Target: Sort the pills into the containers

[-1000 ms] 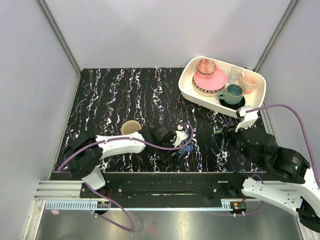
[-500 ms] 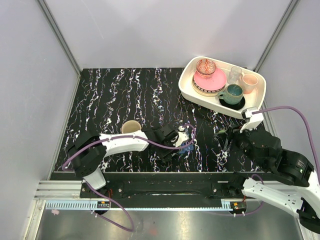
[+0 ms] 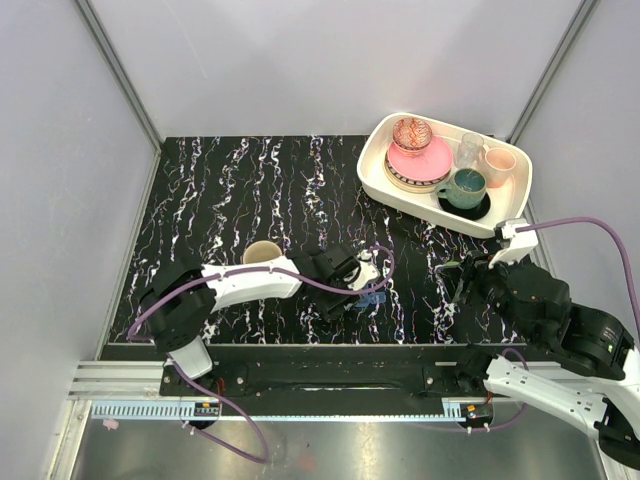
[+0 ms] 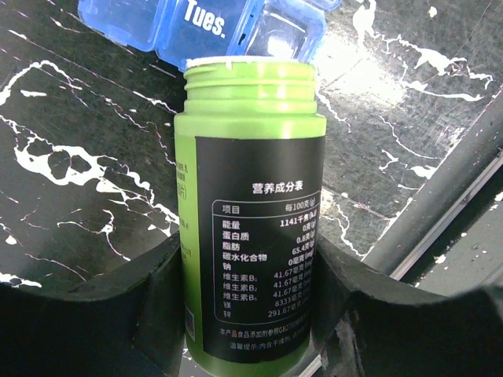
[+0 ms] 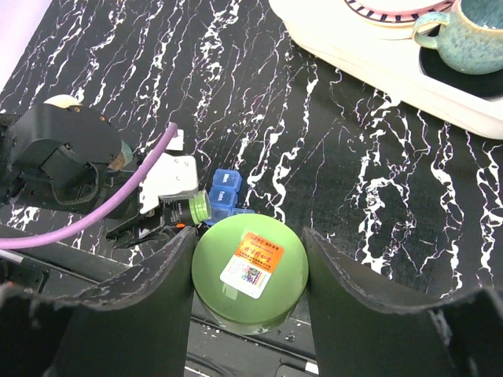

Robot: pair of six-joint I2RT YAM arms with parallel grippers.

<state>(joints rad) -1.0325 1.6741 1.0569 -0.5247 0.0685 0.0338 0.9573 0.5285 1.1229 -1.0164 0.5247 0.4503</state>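
My left gripper is shut on an open green pill bottle, tipped on its side with its mouth at the blue pill box. The box, marked "Tues.", has one lid flipped open. It lies on the black marbled table near the front edge. My right gripper is shut on the bottle's round green lid and holds it above the table, right of the box. The right wrist view also shows the pill box and the bottle's mouth. No pills show.
A beige mug stands left of my left gripper. A white tray at the back right holds a pink plate, a teal mug, a glass and a pink cup. The table's front rail runs just below the pill box.
My right gripper has moved only slightly to the right with the lid. My left gripper stays at the pill box with the bottle, shifting only slightly.
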